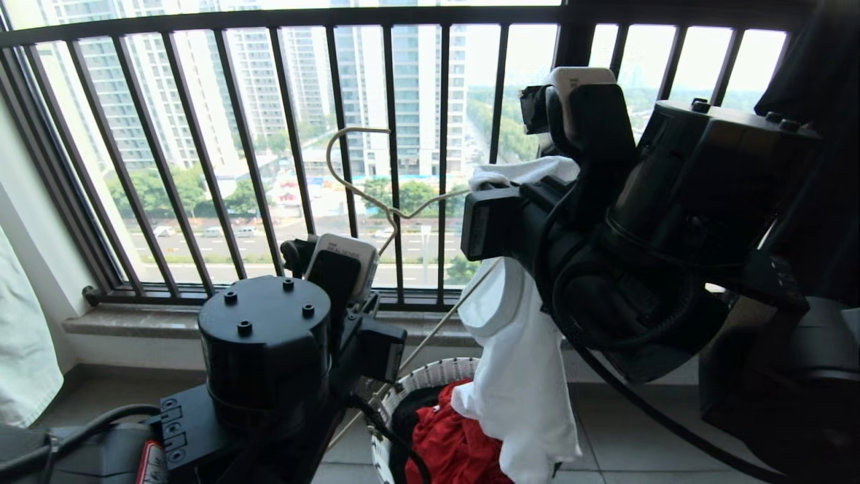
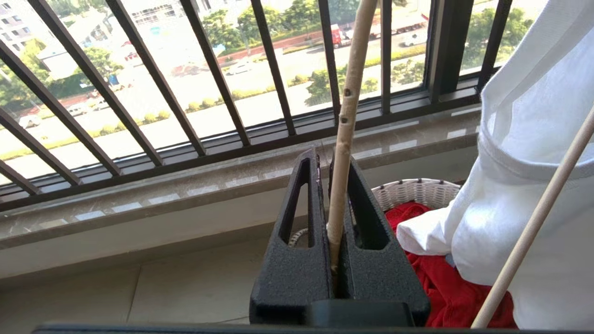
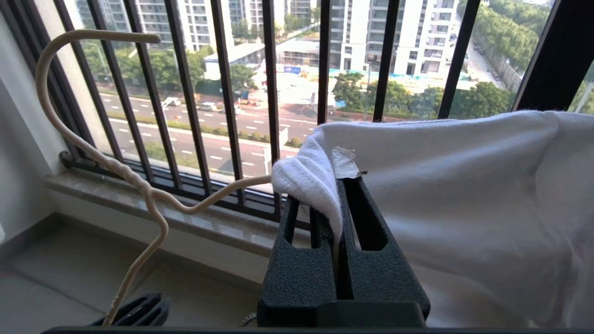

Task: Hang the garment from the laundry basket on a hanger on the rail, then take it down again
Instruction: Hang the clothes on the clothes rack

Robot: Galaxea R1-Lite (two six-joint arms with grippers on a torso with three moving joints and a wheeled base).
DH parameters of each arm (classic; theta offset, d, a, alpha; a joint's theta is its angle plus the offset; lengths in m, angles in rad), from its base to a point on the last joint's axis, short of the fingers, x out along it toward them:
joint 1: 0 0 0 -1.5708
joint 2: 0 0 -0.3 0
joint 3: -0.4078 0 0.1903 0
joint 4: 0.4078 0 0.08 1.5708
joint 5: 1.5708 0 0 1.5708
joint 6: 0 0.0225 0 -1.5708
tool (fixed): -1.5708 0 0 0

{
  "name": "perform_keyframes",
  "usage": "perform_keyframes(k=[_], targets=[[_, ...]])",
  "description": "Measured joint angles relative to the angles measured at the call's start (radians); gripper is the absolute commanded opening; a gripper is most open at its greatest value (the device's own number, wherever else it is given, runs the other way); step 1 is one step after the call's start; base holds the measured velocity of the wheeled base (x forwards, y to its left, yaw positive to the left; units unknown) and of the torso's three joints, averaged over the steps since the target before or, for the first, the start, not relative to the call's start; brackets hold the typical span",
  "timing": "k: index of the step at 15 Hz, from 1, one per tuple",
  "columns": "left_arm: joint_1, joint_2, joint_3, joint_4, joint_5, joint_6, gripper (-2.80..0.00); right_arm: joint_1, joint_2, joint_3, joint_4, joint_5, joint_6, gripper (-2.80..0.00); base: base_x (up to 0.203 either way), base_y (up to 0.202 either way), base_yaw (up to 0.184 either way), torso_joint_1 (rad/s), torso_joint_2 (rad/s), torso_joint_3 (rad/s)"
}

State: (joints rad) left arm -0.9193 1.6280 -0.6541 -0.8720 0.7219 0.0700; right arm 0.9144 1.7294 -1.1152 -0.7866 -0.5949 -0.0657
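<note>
The garment (image 1: 517,356), a white T-shirt, hangs limp above the laundry basket (image 1: 430,376), its lower part trailing onto the red garment (image 1: 453,444) that lies in the basket. Its upper edge is bunched and pinched in the right gripper (image 3: 341,204), whose fingers are pressed together on a fold of the fabric, higher than the basket and close to the window bars (image 1: 349,134). One arm of the hanger (image 1: 386,208) runs into the cloth beside that pinch; the other arm slants down to the left gripper (image 2: 336,222), whose fingers are pressed tight on the thin rod, beside the basket.

The shirt looks light and very soft, so it will sag and slide wherever it is not supported; a hold on the thick collar or shoulder seam should serve better than loose cloth. The hanger looks stiff and thin, likely to swivel in a single pinch, so a firm hold near its neck seems wise. The rail is not in view.
</note>
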Motion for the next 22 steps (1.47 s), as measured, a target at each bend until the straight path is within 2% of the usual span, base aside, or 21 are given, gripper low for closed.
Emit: perform_keyframes(k=[2, 8, 11, 17, 22], targets=[[-0.018, 0.025, 0.014, -0.047, 0.000, 0.000, -2.80, 0.029, 0.009, -0.004, 0.003, -0.001, 0.015, -2.80, 0.000, 0.000, 0.000, 0.000, 0.00, 0.000], [-0.025, 0.058, 0.018, -0.062, -0.006, -0.009, -2.80, 0.116, 0.019, 0.025, 0.000, 0.006, 0.029, -2.80, 0.000, 0.000, 0.000, 0.000, 0.00, 0.000], [-0.025, 0.075, 0.015, -0.149, -0.007, -0.003, -2.80, 0.156, 0.018, 0.040, -0.002, 0.020, 0.036, -2.80, 0.000, 0.000, 0.000, 0.000, 0.00, 0.000], [-0.024, 0.098, 0.017, -0.182, -0.007, 0.001, -2.80, 0.162, 0.018, 0.046, -0.003, 0.028, 0.035, -2.80, 0.000, 0.000, 0.000, 0.000, 0.00, 0.000], [-0.026, 0.092, 0.022, -0.220, -0.008, 0.001, -2.80, 0.124, 0.012, 0.042, -0.004, 0.026, 0.011, -2.80, 0.000, 0.000, 0.000, 0.000, 0.00, 0.000]])
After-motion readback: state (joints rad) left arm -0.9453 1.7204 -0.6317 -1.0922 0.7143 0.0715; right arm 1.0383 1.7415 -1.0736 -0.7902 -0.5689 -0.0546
